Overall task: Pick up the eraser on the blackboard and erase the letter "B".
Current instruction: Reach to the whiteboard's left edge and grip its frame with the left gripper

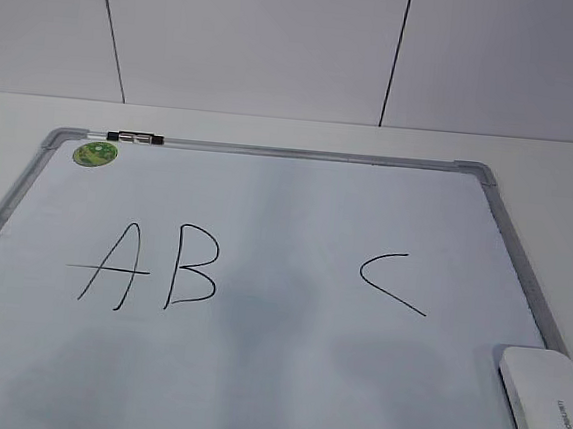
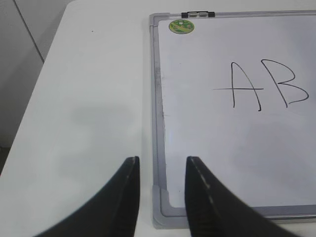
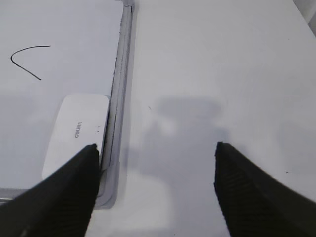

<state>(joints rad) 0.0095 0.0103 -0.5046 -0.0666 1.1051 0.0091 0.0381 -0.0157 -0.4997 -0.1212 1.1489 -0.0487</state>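
The eraser lies untouched at the blackboard's near-right corner, while the right gripper hovers wide open and empty and the left gripper is partly open and empty. It looks light, rigid and probably slick, so the robot should pinch its long sides.

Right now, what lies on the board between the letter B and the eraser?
Only the letter C lies between the letter B and the eraser; the rest of the blackboard there is bare, as the exterior view shows.
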